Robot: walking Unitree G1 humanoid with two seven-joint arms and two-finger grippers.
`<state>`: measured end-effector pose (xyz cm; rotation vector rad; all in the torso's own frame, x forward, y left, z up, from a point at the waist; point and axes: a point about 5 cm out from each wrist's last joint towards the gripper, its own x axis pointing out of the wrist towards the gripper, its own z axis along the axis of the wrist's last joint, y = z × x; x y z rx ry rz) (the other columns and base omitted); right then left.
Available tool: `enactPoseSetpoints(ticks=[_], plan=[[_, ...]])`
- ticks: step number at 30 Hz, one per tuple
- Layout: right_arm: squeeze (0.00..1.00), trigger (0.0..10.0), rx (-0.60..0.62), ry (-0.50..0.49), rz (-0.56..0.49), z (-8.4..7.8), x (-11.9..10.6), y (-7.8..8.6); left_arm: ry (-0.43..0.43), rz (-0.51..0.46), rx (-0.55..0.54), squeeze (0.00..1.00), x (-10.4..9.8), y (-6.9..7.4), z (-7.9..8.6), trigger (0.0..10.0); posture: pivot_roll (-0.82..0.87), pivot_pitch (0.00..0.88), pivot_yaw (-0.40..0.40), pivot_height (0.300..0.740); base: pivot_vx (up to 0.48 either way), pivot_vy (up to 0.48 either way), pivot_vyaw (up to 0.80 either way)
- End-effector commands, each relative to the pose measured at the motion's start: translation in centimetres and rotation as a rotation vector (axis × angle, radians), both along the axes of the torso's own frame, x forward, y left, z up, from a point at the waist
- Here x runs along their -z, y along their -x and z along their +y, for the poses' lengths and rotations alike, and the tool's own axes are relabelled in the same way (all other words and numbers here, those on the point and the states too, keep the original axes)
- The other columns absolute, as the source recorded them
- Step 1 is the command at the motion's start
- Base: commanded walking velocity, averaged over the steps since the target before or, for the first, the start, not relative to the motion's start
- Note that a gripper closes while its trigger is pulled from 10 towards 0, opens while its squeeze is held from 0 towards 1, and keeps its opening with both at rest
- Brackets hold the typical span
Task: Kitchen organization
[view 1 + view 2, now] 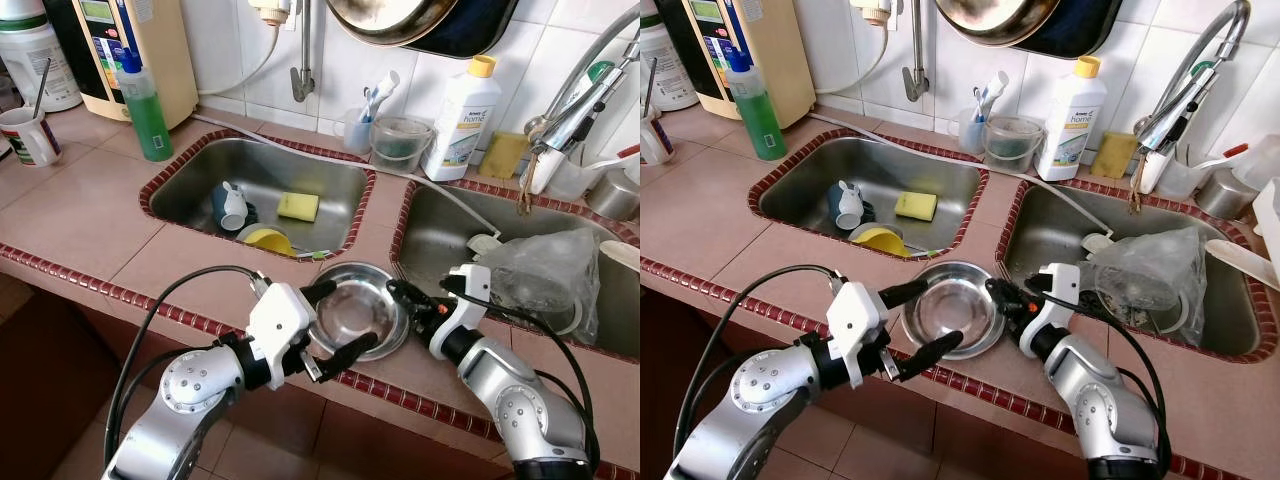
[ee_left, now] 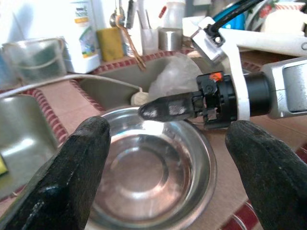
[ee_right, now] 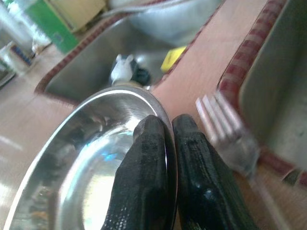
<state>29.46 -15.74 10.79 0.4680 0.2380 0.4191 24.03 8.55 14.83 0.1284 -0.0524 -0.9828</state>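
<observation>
Right gripper (image 3: 165, 143) is pinching the rim of the steel bowl (image 1: 355, 318) (sitting on the counter (image 1: 90, 200) between sinks); left gripper (image 1: 338, 320) is hovering spread wide around it.

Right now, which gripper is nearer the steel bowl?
Right. The right gripper is shut on the steel bowl's rim, one finger inside and one outside. The left gripper is open, its fingers straddling the bowl's other side without clearly touching.

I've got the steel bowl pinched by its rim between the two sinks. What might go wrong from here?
The right gripper pinches only the thin rim of the steel bowl, so the bowl may swing or slip when lifted. A fork lies on the counter beside it and could be knocked into the right sink. The open left gripper straddles the bowl and may collide.
</observation>
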Motion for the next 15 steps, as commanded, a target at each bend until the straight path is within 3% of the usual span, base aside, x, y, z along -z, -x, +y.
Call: enactPoseSetpoints(ticks=[1, 8, 9, 10, 12, 13, 15], plan=[[0.00, 0.0, 0.041, 0.007, -0.014, -0.7, -0.4, -0.3, 0.013, -0.012, -0.022, 0.00, -0.6, -0.5, 0.2, 10.0, 0.00, 0.048, -0.060, 0.740, 0.000, 0.000, 0.00], [0.00, 0.0, 0.066, -0.019, -0.069, -1.0, -1.6, -0.8, 0.025, -0.026, -0.043, 0.00, -1.1, -1.2, 0.6, 10.0, 0.00, 0.045, -0.062, 0.740, 0.000, 0.000, 0.00], [0.00, 1.7, 0.074, -0.022, -0.110, -1.1, -2.2, -0.8, 0.035, -0.025, -0.051, 0.00, -1.2, -1.3, 0.7, 10.0, 0.00, 0.045, -0.064, 0.740, 0.000, 0.000, 0.00], [0.00, 4.0, 0.078, -0.029, -0.133, -1.1, -2.6, -0.8, 0.039, -0.025, -0.056, 0.00, -1.2, -1.3, 0.7, 10.0, 0.00, 0.045, -0.064, 0.740, 0.000, 0.000, 0.00], [0.00, 4.5, 0.089, -0.032, -0.161, -1.2, -3.1, -0.8, 0.041, -0.027, -0.064, 0.00, -1.3, -1.4, 0.8, 10.0, 0.00, 0.045, -0.064, 0.740, 0.000, 0.000, 0.00], [0.00, 10.0, 0.099, -0.038, -0.184, -1.3, -3.6, -0.8, 0.047, -0.027, -0.073, 0.00, -1.3, -1.5, 0.9, 10.0, 0.00, 0.046, -0.062, 0.740, 0.000, 0.000, 0.00], [0.00, 10.0, 0.133, -0.025, -0.264, -1.5, -4.9, -1.0, 0.063, -0.032, -0.116, 0.00, -1.5, -2.1, 1.2, 10.0, 0.00, 0.046, -0.060, 0.740, 0.000, 0.000, 0.00]])
